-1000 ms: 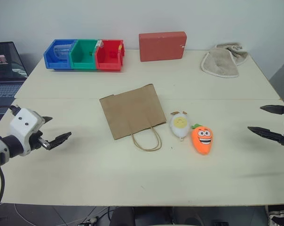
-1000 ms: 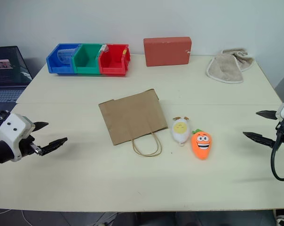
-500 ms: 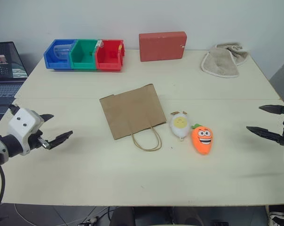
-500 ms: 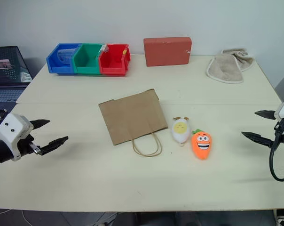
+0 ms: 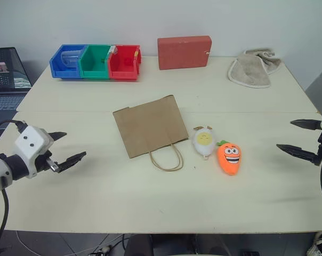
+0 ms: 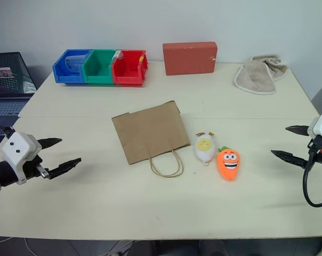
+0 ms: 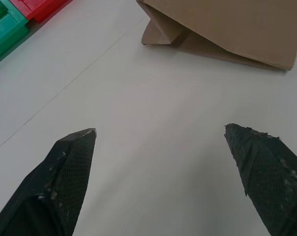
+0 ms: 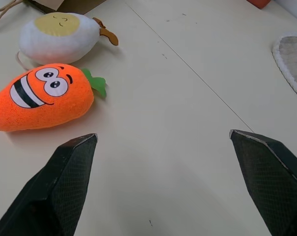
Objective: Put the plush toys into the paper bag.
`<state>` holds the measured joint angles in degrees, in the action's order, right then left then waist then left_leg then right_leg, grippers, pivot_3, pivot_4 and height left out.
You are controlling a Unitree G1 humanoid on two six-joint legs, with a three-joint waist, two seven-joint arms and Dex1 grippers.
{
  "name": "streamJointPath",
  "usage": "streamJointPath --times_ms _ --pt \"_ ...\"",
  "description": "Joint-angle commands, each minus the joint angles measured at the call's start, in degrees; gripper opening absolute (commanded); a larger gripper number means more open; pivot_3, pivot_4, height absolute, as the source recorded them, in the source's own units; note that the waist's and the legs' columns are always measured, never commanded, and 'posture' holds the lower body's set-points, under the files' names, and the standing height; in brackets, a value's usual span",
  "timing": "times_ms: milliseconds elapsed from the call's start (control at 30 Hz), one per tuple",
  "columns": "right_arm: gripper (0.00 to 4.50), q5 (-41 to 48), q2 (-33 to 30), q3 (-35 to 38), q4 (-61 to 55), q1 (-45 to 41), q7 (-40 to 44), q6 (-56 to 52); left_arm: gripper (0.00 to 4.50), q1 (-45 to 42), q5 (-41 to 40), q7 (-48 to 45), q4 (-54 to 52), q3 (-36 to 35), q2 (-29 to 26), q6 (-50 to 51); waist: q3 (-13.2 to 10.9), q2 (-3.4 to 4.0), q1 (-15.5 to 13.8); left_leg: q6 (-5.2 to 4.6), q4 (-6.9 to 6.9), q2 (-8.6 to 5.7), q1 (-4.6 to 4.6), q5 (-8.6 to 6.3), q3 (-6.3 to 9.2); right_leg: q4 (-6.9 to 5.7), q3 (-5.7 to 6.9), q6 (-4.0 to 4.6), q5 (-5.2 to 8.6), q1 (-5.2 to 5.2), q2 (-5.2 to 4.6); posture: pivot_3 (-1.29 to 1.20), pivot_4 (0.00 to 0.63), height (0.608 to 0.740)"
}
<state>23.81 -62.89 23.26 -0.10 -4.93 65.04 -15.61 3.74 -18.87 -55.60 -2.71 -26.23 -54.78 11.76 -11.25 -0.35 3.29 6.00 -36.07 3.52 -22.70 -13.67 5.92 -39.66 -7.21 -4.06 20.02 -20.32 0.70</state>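
Note:
The brown paper bag lies flat in the middle of the table, its loop handles pointing toward me. Just right of it lie the plush toys: a white egg-shaped one with a yellow face and an orange smiling carrot, side by side. My left gripper hovers open over the table's left side, well clear of the bag. At the right edge my right gripper stands open and empty, aimed toward the carrot and the egg toy.
Blue, green and red bins stand at the back left, a red rectangular box at the back middle, and a beige towel at the back right. A laptop sits off the table's left end.
The left gripper has turned slightly, its fingertips now a little farther right. The right gripper has stayed almost where it was. The bag and the toys have not moved.

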Motion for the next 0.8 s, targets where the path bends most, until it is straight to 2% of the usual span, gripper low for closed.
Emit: streamJointPath --times_ms 33,200,333,467,500,633,800 --pt "4.50 0.5 0.1 1.6 -2.4 0.1 0.0 0.0 4.48 -0.5 0.0 0.2 -2.5 1.0 0.6 -0.9 0.0 0.00 0.0 0.00 0.00 0.00 0.00 0.00 0.00 0.00 0.00 0.00 0.00 0.00 0.00 0.00 0.150 0.740" --pt "4.50 1.5 0.3 3.4 -5.9 2.5 0.2 -1.7 4.48 -2.3 -4.0 -2.3 -9.7 6.3 1.3 4.2 0.0 -0.01 -0.3 0.00 -0.02 -0.01 -0.02 0.00 0.03 -0.01 0.03 0.00 0.00 0.02 0.00 0.00 0.150 0.740" --pt "4.50 4.7 0.2 5.8 -13.3 6.4 1.0 -6.1 4.48 -5.1 -4.5 -3.9 -16.3 13.2 1.8 5.9 0.0 0.00 -0.5 0.00 -0.02 -0.01 -0.04 0.00 0.05 -0.01 0.04 0.00 0.00 0.03 0.00 0.00 0.150 0.740" --pt "4.50 7.0 0.2 7.0 -18.8 8.4 1.0 -9.7 4.48 -7.7 -4.5 -4.8 -18.4 17.1 2.1 6.6 0.0 0.00 -0.4 0.00 -0.03 0.00 0.00 0.00 0.04 -0.03 0.02 0.00 0.00 0.05 0.01 0.00 0.150 0.740" --pt "4.50 8.3 0.3 7.0 -21.8 9.0 0.9 -11.2 4.48 -9.8 -3.9 -5.8 -19.0 20.4 3.0 6.2 0.0 0.00 -0.3 0.00 -0.04 -0.01 0.01 0.00 0.04 -0.03 0.02 0.00 0.00 0.06 0.01 0.00 0.150 0.740" --pt "4.50 12.9 1.0 5.5 -30.6 9.5 -0.9 -15.9 4.48 -17.3 0.6 -7.3 -15.8 31.4 8.6 2.9 0.1 0.05 -0.7 0.00 -0.11 -0.05 0.01 0.01 0.06 -0.04 0.02 0.00 0.00 0.12 0.01 0.00 0.150 0.740" --pt "4.50 14.6 1.8 4.4 -35.1 10.2 -3.1 -18.7 4.48 -20.4 6.9 -8.0 -9.9 39.2 12.9 -2.9 0.0 0.03 -1.0 0.00 -0.14 -0.05 -0.01 0.00 0.08 -0.03 0.04 -0.01 -0.01 0.10 0.02 0.00 0.150 0.740"
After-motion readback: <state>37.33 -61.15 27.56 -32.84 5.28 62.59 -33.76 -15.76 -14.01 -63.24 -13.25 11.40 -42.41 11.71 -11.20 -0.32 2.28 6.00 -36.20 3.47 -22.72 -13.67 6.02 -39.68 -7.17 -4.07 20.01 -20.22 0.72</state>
